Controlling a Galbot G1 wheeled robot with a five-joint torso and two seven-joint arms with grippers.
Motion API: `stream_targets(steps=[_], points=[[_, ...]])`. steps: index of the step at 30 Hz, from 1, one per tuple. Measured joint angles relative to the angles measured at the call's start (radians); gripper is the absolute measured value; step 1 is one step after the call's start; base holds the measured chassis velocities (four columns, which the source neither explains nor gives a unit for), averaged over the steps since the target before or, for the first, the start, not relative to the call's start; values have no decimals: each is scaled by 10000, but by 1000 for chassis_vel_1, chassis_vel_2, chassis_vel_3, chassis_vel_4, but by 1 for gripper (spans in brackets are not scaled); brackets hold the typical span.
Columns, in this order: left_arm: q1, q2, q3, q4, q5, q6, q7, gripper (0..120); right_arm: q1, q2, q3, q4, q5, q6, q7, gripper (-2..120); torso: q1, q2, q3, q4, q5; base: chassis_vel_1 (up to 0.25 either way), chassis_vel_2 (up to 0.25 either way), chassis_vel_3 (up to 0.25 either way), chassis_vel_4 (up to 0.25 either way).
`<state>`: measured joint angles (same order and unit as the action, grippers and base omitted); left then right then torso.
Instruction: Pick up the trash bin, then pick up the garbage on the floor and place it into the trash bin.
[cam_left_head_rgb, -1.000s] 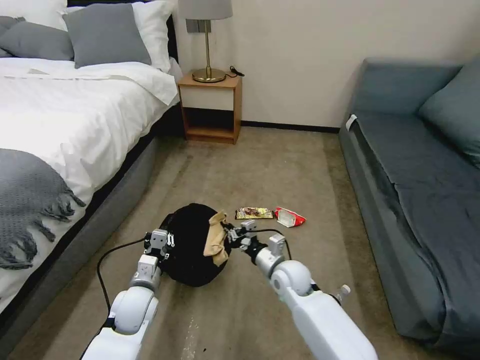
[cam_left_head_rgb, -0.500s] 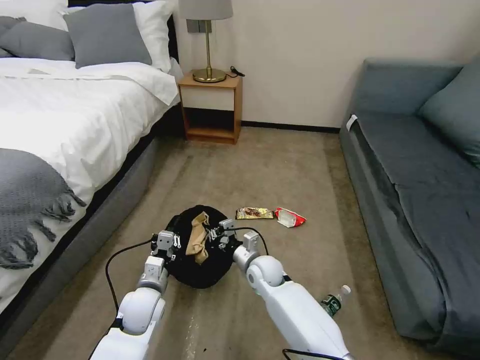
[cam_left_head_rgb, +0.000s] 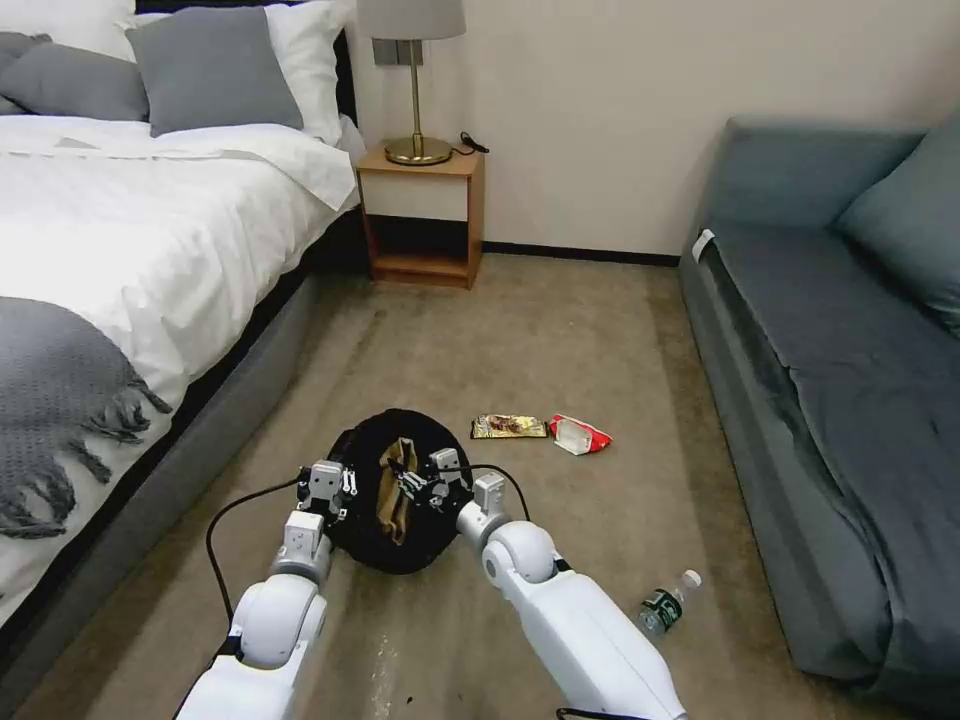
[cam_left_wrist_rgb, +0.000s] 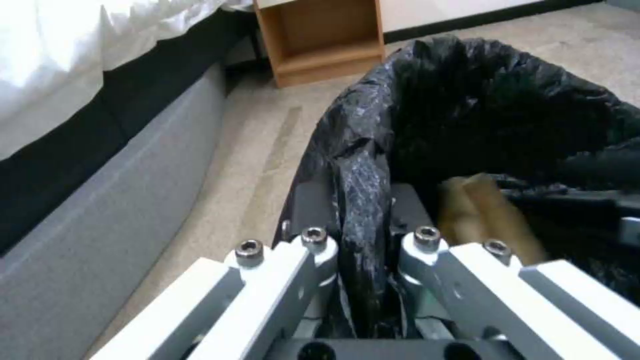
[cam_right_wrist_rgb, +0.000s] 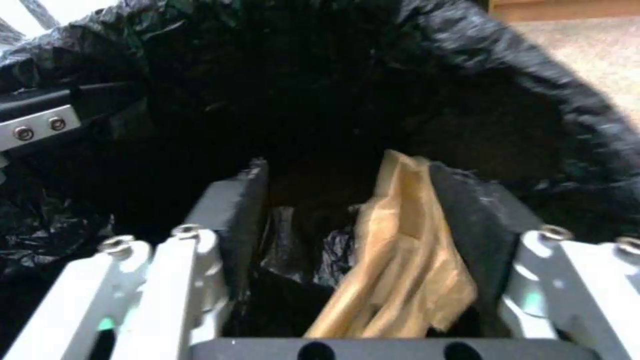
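Left gripper (cam_left_wrist_rgb: 363, 260) is clamped on the trash bin's (cam_left_head_rgb: 385, 545) lined rim; right gripper (cam_right_wrist_rgb: 347, 250), jaws spread, has the tan paper bag (cam_right_wrist_rgb: 393, 260) leaning against one finger; it may cling and lift out.

A bed (cam_left_head_rgb: 120, 220) runs along the left side of the room, made up with white sheets. Grey and white pillows (cam_left_head_rgb: 215, 65) are propped at its head, and a grey fringed blanket (cam_left_head_rgb: 55, 400) hangs over its near edge. Just past the bed, against the far wall, stands a small wooden nightstand (cam_left_head_rgb: 420, 215) with an open shelf underneath. A lamp (cam_left_head_rgb: 415, 70) with a brass base sits on top of it. A long blue-grey sofa (cam_left_head_rgb: 840, 380) lines the right side, with a matching cushion (cam_left_head_rgb: 905, 215) at its far end. Beige carpet (cam_left_head_rgb: 540, 330) covers the floor between them.
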<state>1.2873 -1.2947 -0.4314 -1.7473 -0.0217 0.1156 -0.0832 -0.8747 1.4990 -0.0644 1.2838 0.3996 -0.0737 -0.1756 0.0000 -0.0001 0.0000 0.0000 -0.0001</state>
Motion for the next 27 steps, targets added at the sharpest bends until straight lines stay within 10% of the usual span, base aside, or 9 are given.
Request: stream_targets(steps=[8,27], points=[[74,97,-80,-266,8,2,4,6,-530,-406,425,875,-265,-121,164,98,0,0,0,0,2,0,0,0,0],[-151,439,-195,-320,77,-40,-12,6,-2840,-1942,3645,2709,-251,-1431,1468,100,0,0,-1,0,4,0,0,0,0]])
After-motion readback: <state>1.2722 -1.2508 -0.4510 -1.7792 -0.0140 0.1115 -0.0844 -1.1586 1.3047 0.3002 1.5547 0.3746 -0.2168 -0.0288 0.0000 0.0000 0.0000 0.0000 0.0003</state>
